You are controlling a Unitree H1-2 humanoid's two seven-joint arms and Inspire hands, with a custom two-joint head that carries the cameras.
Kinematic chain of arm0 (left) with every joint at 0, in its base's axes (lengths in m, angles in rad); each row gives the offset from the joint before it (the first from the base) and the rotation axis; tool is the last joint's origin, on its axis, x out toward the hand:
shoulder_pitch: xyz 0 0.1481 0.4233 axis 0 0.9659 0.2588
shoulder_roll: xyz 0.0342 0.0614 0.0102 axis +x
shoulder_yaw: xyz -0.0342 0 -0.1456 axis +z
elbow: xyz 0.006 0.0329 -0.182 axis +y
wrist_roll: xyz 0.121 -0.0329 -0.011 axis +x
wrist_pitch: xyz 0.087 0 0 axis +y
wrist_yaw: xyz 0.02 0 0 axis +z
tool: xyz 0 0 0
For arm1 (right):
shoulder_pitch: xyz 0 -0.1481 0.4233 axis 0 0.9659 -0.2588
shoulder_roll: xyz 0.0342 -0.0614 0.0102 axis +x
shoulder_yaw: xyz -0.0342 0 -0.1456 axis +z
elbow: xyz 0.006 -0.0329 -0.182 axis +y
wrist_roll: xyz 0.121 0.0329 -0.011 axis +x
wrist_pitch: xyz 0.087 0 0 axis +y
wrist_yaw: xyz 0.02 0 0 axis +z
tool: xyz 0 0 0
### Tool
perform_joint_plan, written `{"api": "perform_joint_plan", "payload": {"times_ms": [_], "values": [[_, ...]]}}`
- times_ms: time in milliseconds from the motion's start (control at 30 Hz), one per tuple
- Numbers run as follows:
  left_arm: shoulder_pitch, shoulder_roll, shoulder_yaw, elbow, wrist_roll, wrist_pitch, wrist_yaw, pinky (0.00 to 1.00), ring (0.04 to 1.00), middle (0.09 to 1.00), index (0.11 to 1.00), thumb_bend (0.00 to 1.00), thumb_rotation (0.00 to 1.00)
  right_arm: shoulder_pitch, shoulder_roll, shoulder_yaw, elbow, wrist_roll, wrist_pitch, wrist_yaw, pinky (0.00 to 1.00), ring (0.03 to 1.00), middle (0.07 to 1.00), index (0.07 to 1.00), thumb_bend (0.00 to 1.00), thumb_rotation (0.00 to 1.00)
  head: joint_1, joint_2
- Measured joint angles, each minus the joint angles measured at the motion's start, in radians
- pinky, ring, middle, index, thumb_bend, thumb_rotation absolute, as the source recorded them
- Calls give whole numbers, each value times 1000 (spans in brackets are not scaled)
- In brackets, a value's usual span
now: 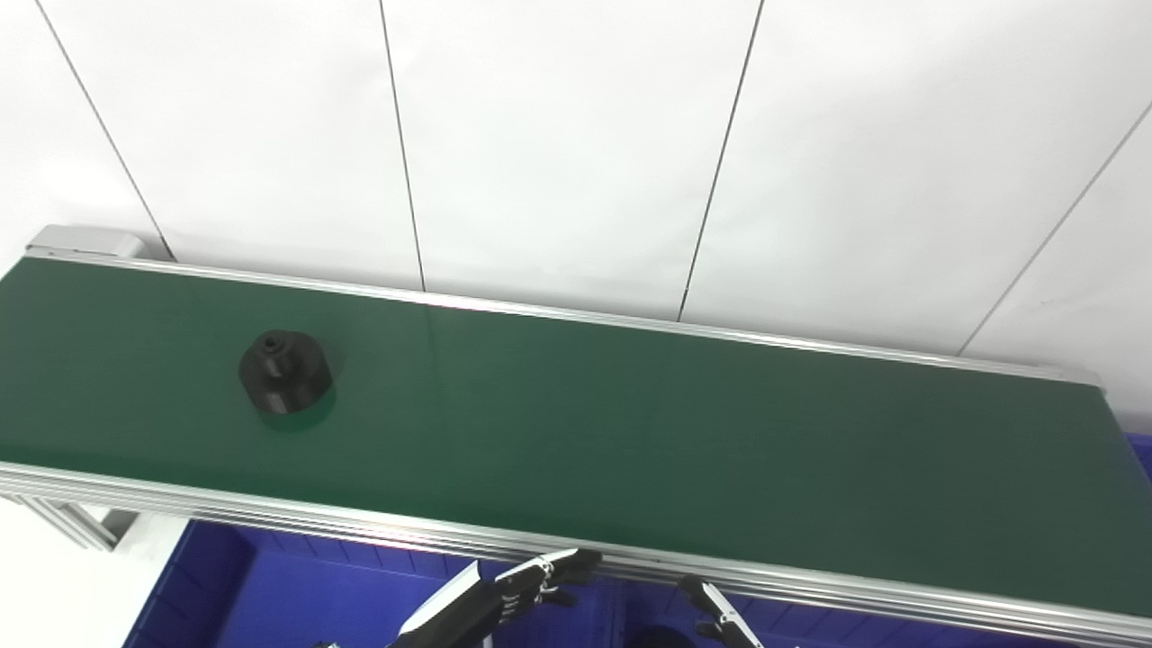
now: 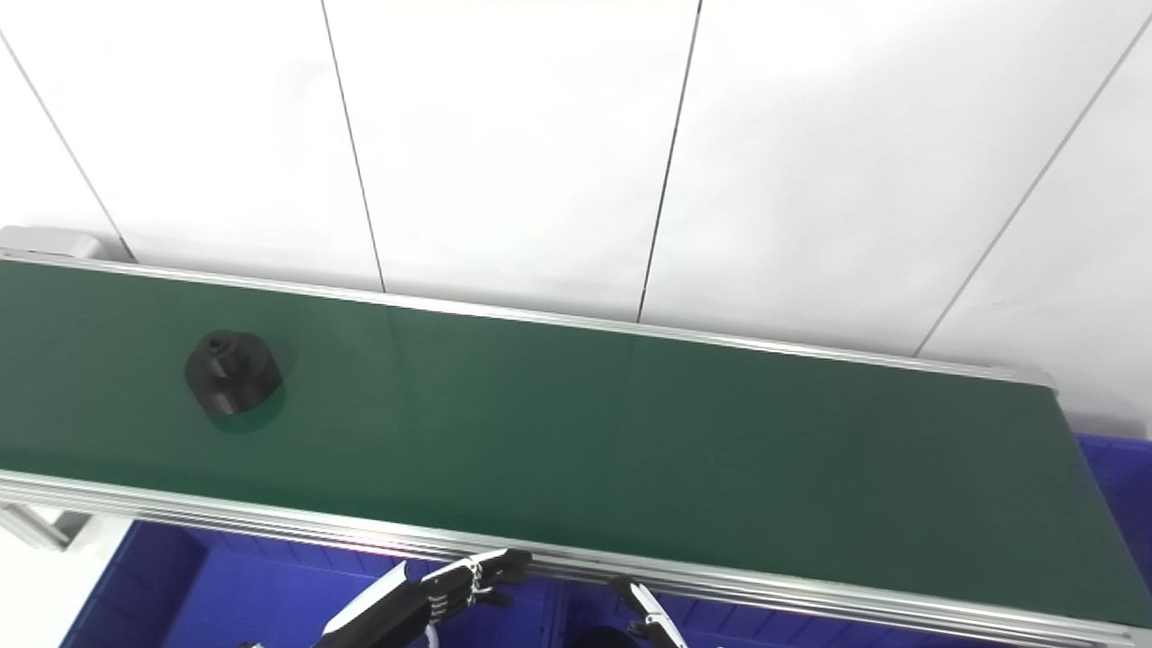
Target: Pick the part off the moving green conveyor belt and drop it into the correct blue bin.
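A black round part [image 1: 285,371] with a small raised hub on top sits on the green conveyor belt [image 1: 630,423] toward its left end; it also shows in the right eye view [image 2: 233,373]. My left hand [image 1: 531,585] is low at the bottom edge, below the belt's near rail, fingers apart and empty. Only the fingertips of my right hand [image 1: 715,612] show at the bottom edge, also empty. Both hands are far right of the part and below it.
A blue bin [image 1: 270,594] lies below the belt's near rail at the bottom left. Another blue bin edge [image 1: 1141,450] shows past the belt's right end. A dark object [image 1: 661,637] lies low between the hands. A white panelled wall stands behind the belt.
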Motion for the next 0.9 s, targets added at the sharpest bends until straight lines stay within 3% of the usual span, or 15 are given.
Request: {"api": "perform_joint_plan", "payload": {"times_ms": [133,167,233,367,600,900], "values": [[12,7,-2,0,0,0,1,835,902,929,907,512,395,17,-8,7,-17,0,-1,-2,852,933,957,931,439,831,-2,17],[15,7,-3,-1,0,0,2,835,903,929,907,513,387,21,-9,7,-20,-4,-1,-9,818,905,935,910,451,790,-2,17],[18,6,-6,-5,0,0,3,833,904,931,908,513,380,23,-11,2,-40,-33,-1,-41,712,817,864,846,524,636,0,26],[17,6,-8,-21,8,0,11,843,908,934,913,519,383,3,-5,-28,-114,-103,-1,-148,624,716,757,754,667,346,-6,38],[-1,2,-17,1,14,0,25,841,908,937,916,514,382,-238,6,-60,-149,-132,-3,-213,641,683,712,734,704,257,6,32],[5,5,-22,1,34,0,46,847,916,941,918,512,389,-475,64,-93,-145,-162,34,-154,594,643,706,739,752,184,9,42]]}}
